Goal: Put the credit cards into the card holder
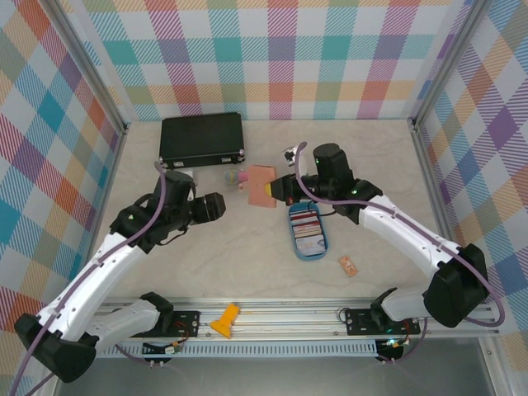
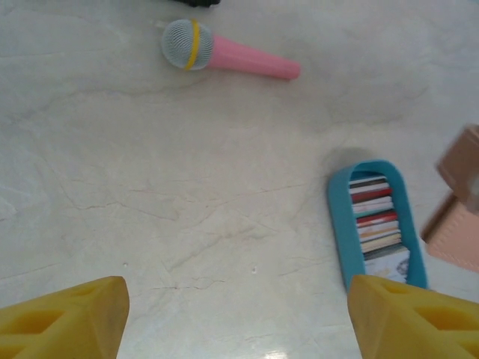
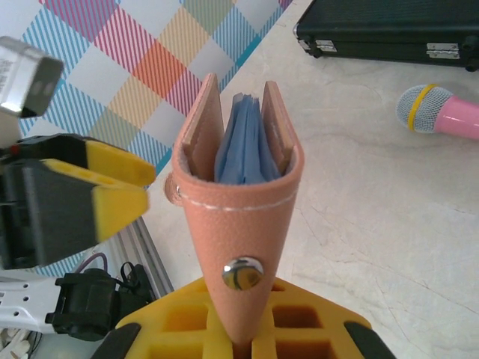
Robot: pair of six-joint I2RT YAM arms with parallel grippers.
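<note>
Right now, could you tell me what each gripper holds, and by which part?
Right gripper: the card holder, pinched at its folded end below the snap. Left gripper: open, holding nothing.

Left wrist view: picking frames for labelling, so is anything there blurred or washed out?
Left wrist: the card holder at the right edge is smeared, while microphone and blue tray are crisp; faint glare on the table near the bottom. Right wrist: the card holder is sharp.

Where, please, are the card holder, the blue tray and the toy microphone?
card holder (image 3: 239,217): right wrist view, on its leather fold.
blue tray (image 2: 338,224): left wrist view, on its left wall.
toy microphone (image 2: 251,61): left wrist view, on its pink handle.
</note>
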